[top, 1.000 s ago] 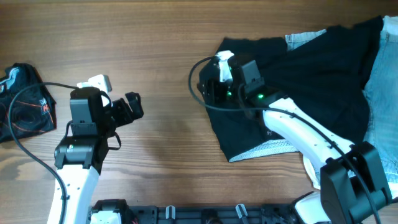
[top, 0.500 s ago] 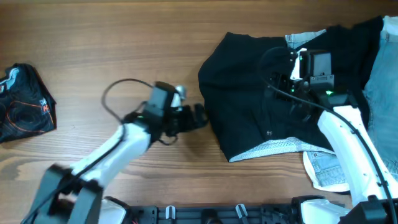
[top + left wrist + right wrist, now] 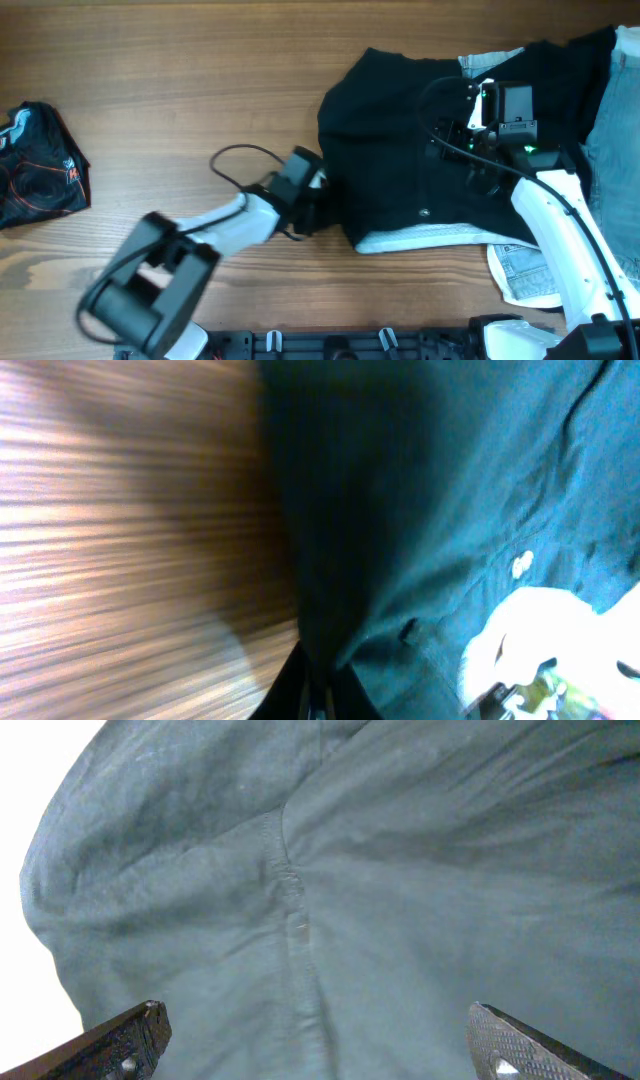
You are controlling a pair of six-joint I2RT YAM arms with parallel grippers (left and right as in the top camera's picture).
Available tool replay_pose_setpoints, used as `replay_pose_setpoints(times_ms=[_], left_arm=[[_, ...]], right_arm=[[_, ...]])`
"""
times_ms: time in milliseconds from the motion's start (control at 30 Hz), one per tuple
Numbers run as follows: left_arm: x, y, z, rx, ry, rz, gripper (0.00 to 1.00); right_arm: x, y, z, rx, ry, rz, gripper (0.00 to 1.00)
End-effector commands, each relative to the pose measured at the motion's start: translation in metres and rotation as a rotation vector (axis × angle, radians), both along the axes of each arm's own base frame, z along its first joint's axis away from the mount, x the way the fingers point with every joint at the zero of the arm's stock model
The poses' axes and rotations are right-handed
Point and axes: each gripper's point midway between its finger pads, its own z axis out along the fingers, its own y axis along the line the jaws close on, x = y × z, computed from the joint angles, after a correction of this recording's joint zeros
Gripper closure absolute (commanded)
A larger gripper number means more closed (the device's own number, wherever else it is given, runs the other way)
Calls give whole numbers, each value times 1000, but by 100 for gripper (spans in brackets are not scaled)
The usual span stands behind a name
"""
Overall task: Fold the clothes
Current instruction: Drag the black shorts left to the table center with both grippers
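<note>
Two hands were at the garment. Your left hand (image 3: 316,207) sat low at the left edge of the plain black wide-legged fabric shorts (image 3: 400,130), right where the cloth met the bare wooden table (image 3: 200,80). In the left wrist view the dark edge ran down into the fingers, but they were blurred and mostly out of frame, so I could not tell whether the hand had clamped the cloth. Your right hand (image 3: 318,1045) hung over the middle of the shorts, fingers spread wide and nothing between them, above a stitched seam (image 3: 295,920).

The shorts lay spread on the right half of the table. The white waistband lining (image 3: 420,238) showed along the near edge, with the small pale button (image 3: 425,212) just above it. Their right side met the light-blue denim shorts (image 3: 615,150), and I could not tell which overlapped which. The small black garment with orange and white print (image 3: 35,170) lay well apart at far left.

Judgement: the step in hand looked like taking the left edge to fold it over.
- You needed a pinch through both layers at the hem before lifting.
- The right hand would serve best pressing down along the seam as the fold line.
- A low, slow carry should keep the lining from dragging and the denim from being pulled along.
</note>
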Motion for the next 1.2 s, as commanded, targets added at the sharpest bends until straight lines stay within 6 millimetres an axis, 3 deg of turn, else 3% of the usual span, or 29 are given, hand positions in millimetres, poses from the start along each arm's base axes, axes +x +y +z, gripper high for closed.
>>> replay_pose_setpoints(times_ms=[0,133,167,200,233,267,300,333,433,567,667,733,833,900,967,1000,1033,1067,1100,1167], left_arm=[[76,103,60,68,-250,173,96],[144,260,142,143,-435,553,96],[151,288,157,152,-470,618,83],[152,307,165,152,-486,659,40],[148,313,163,142,-468,673,22],[136,309,152,138,-393,673,5],[124,302,141,137,-319,664,0],[97,285,123,136,-165,637,0],[34,250,92,210,130,540,0],[-14,203,52,259,267,377,0],[-45,184,26,276,353,336,0],[-54,179,17,282,366,322,0],[-51,174,4,275,318,307,5],[-47,172,-5,265,267,301,10],[-39,172,-12,258,213,308,23],[-38,171,-17,254,195,309,37],[-43,172,-22,257,205,308,58],[-46,172,-23,261,213,307,79],[-47,173,-23,263,217,308,96],[-51,182,-23,267,252,343,96]], right_arm=[[-1,-10,4,-47,-4,-22,0],[-3,-12,3,-34,10,-65,1],[-3,-12,2,-34,10,-64,0],[-4,-12,2,-34,13,-64,0],[-6,-12,1,-35,20,-64,0],[-6,-12,1,-36,24,-63,0],[-7,-10,-1,-29,29,-57,0],[-8,-4,-3,0,39,-38,0],[-11,15,-17,95,88,12,0],[-4,25,-60,160,202,-16,1],[10,34,-96,207,246,-19,6],[18,34,-116,225,262,-67,9],[33,35,-135,251,249,-112,16],[41,36,-139,255,221,-108,30],[43,35,-138,250,215,-106,58],[37,33,-141,239,240,-113,73],[27,28,-146,207,280,-133,88],[16,22,-150,175,324,-149,95],[6,18,-152,151,364,-162,96],[-29,13,-158,118,504,-181,96]])
